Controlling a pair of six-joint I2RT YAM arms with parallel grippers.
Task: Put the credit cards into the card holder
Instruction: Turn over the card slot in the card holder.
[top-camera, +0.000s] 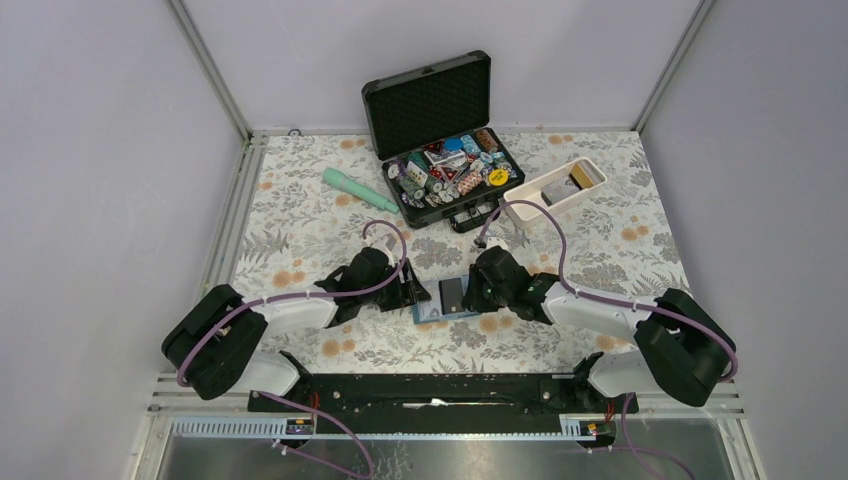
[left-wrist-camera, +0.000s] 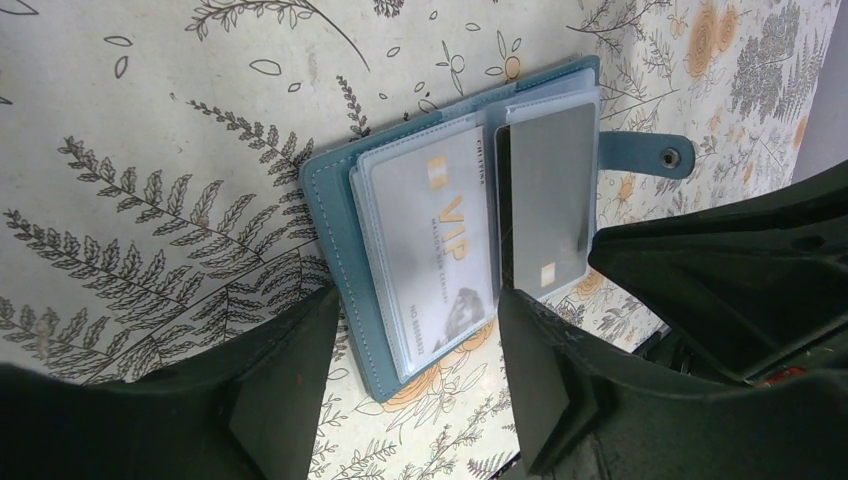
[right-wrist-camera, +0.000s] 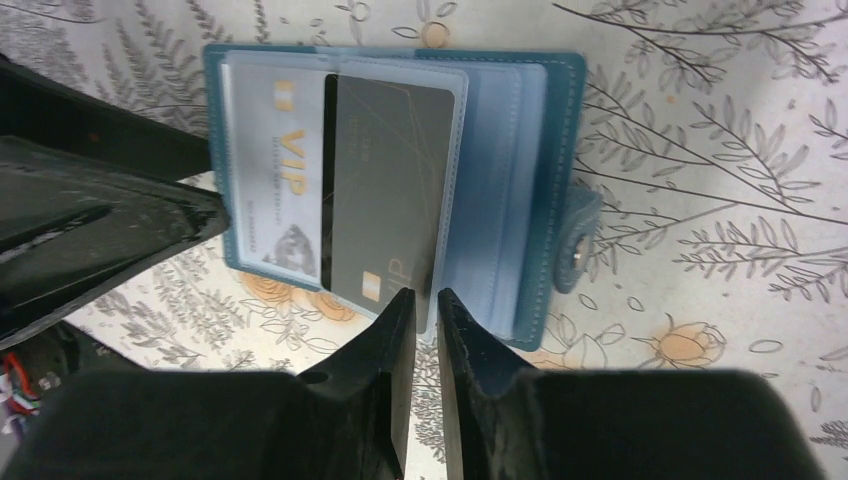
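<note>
The teal card holder lies open on the floral table between both grippers. A silver VIP card sits in a clear sleeve on its left page. A dark grey card lies over the middle sleeves, its chip end inside a clear sleeve at the near edge. My left gripper is open and empty, its fingers either side of the holder's near left corner. My right gripper is nearly closed, pinching the near edge of the dark card and its sleeve. The snap tab points right.
An open black foam-lined case with poker chips stands at the back. A white tray holding more cards is at the back right. A mint-green cylinder lies at the back left.
</note>
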